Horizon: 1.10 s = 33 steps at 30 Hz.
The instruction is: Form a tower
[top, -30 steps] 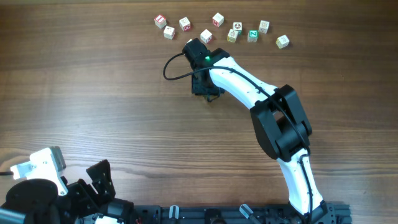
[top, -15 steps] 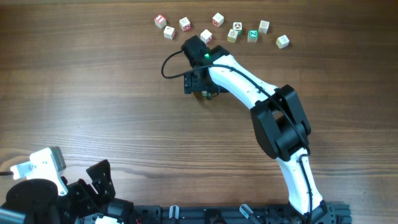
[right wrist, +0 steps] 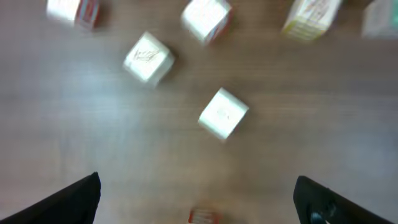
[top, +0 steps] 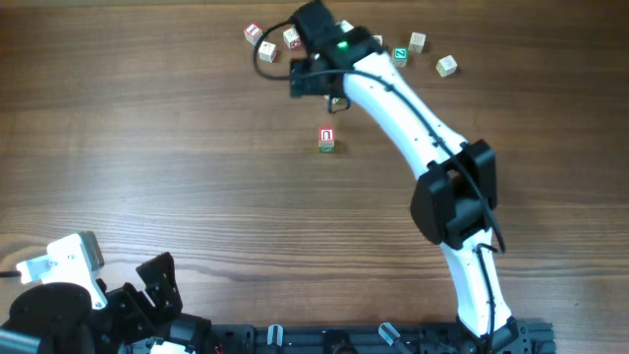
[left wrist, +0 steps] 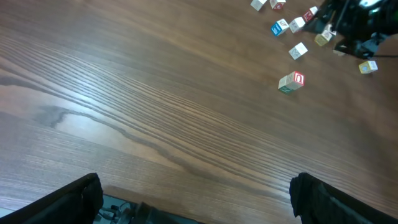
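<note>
The tower [top: 326,139] is a short stack of small pale cubes standing alone mid-table, red print on its top face and green print lower down. The left wrist view shows it far off [left wrist: 291,81]. My right gripper [top: 313,79] hovers open beyond it, apart from it, over the row of loose cubes [top: 292,37]. In the blurred right wrist view the gripper [right wrist: 196,186] holds nothing; one loose cube [right wrist: 222,113] lies ahead and the tower's red top [right wrist: 202,216] is at the bottom edge. My left gripper [left wrist: 196,202] is open at the near left corner.
Loose alphabet cubes lie along the far edge: a red-printed one [top: 253,32], a green-printed one [top: 400,54], and pale ones [top: 447,65]. The right arm [top: 413,128] slants across the right half of the table. The left arm's gripper and wrist fill the near left corner.
My right gripper opened and let go of the top cube, then drew back toward the far row of loose cubes. The tower now stands uncovered. The left arm has not moved.
</note>
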### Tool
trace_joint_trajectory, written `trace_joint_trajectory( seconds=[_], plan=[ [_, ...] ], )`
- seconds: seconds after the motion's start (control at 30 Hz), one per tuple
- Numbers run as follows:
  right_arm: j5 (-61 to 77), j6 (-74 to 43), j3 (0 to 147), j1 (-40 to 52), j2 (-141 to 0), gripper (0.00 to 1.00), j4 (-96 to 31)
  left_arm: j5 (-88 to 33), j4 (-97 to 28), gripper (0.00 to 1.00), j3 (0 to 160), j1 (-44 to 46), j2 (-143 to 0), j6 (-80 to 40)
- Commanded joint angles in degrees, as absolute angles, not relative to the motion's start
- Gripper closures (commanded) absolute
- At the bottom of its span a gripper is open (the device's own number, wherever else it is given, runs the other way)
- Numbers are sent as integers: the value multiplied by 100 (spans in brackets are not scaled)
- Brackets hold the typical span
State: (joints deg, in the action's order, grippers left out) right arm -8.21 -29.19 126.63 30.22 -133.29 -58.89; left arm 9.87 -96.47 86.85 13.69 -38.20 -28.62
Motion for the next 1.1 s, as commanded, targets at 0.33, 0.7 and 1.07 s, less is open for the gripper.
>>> trace_joint_trajectory(
  seconds=[0.33, 0.7, 1.07],
  plan=[
    [631, 248, 12814, 2440, -14363, 5, -5107, 1057, -9649, 0, 8685, 1347, -3804, -2893],
    [-305, -49, 12914, 2453, -14936, 53, -5216, 1057, -9649, 0, 8685, 1347, -3804, -2893],
    [-318, -1717, 13310, 2458, -13821, 73, -6090, 1057, -9649, 0, 8685, 1347, -3804, -2895]
  ],
)
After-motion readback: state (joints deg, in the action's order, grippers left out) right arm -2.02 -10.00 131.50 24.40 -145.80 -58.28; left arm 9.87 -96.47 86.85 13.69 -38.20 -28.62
